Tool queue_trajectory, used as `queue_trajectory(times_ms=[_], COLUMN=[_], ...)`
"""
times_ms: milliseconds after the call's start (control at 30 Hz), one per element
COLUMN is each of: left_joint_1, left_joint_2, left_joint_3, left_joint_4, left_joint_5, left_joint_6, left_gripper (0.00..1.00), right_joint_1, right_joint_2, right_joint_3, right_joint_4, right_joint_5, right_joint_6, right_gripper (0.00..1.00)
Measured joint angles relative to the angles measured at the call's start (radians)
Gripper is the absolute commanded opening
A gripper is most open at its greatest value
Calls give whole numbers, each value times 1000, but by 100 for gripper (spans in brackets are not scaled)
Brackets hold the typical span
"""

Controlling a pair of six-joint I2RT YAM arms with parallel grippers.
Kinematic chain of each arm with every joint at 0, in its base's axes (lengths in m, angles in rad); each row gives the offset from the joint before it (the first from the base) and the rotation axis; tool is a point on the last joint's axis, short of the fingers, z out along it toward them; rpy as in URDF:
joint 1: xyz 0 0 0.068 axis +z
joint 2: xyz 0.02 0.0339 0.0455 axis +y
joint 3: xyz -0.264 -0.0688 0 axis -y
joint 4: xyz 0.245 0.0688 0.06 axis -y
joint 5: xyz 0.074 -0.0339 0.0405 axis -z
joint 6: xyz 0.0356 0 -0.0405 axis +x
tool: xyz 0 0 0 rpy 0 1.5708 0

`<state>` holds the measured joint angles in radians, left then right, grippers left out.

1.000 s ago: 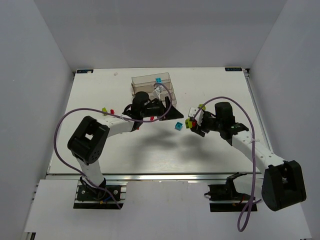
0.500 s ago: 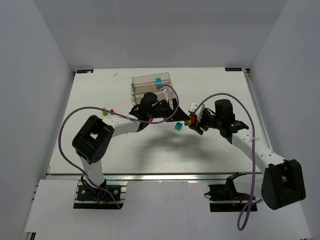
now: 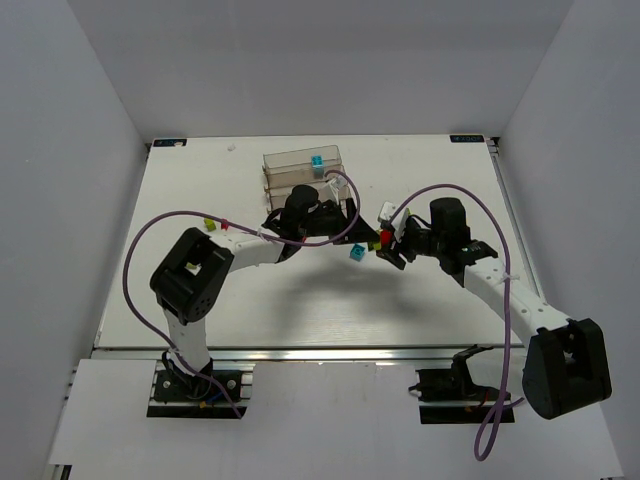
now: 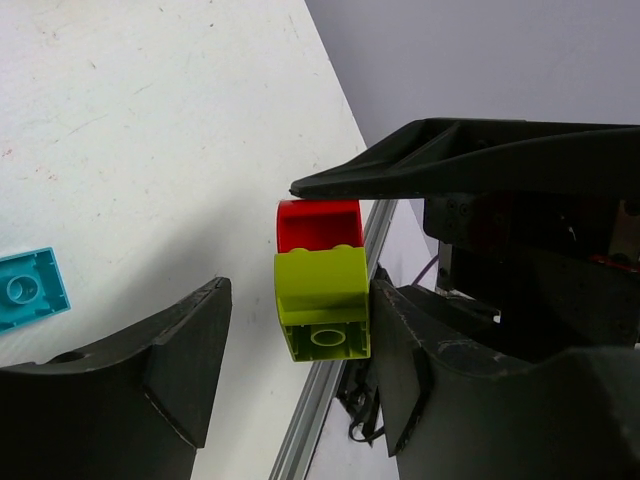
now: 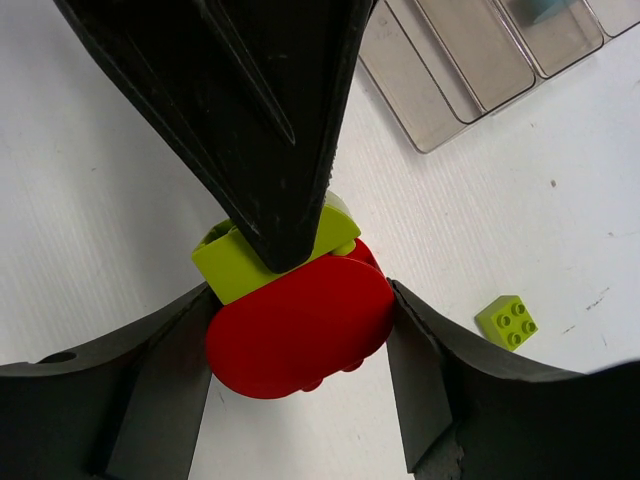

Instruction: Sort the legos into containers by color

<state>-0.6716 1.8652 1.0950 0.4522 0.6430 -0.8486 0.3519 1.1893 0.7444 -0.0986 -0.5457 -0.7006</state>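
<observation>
While clamping red lego (image 5: pixel 300 350) w/ right gripper (image 5: pixel 300 300), fingers pressed to both its sides, also holding yellow-green lego (image 4: pixel 322 295) plugged onto it, as one 2-piece stack. Positioned mid-table, a bit right of ctr, near containers (image 3: pixel 285 165) but apart from them, off their front-right corner.

Reaching same stack w/ left gripper (image 4: pixel 300 290) from opposite side. Jaws apart there, straddling yellow-green lego: touching or nearly touching it w/ one finger, visible gap to other finger. Not gripping on that side. From right wrist cam, seen as black wedge crossing over yellow-green lego & hiding part of it.

Held well above table, not resting on it.

Elsewhere on table: cyan lego (image 3: pixel 354 253) lying flat, just beside both grippers, on left gripper's side. Also loose yellow-green lego (image 5: pixel 507 322), studs up, near right gripper, apart from stack. Plus tiny yellow-green lego (image 3: pixel 208 223) & tiny red lego (image 3: pixel 224 224) side by side at table's left, next to left arm (image 3: pixel 245 250); too small for detail.

Inside containers: second cyan lego (image 3: pixel 317 162), in one of far bins; can't tell exactly which.
</observation>
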Motion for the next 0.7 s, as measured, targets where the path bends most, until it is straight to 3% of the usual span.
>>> queue_trajectory(times_ms=[167,333,600,700], left_joint_1=[-3,-5,-5,-4], left_joint_2=[2,8,29,30], left_joint_3=[4,20,26,26], left_joint_4=[0,5,34,34], left_joint_5=[2,11,24,24], left_joint_6=[-8,-24,-55,-58], left_gripper=[57,31,0,0], right_joint_1=[0,-1,-2,-3], right_joint_2=[3,3,6,8], right_joint_3=[0,0,0,0], right_joint_4=[-1,8,11,11], right_joint_5=[5,22,40,50], right_joint_6=[17,32,56,66], right_gripper=[0,0,0,0])
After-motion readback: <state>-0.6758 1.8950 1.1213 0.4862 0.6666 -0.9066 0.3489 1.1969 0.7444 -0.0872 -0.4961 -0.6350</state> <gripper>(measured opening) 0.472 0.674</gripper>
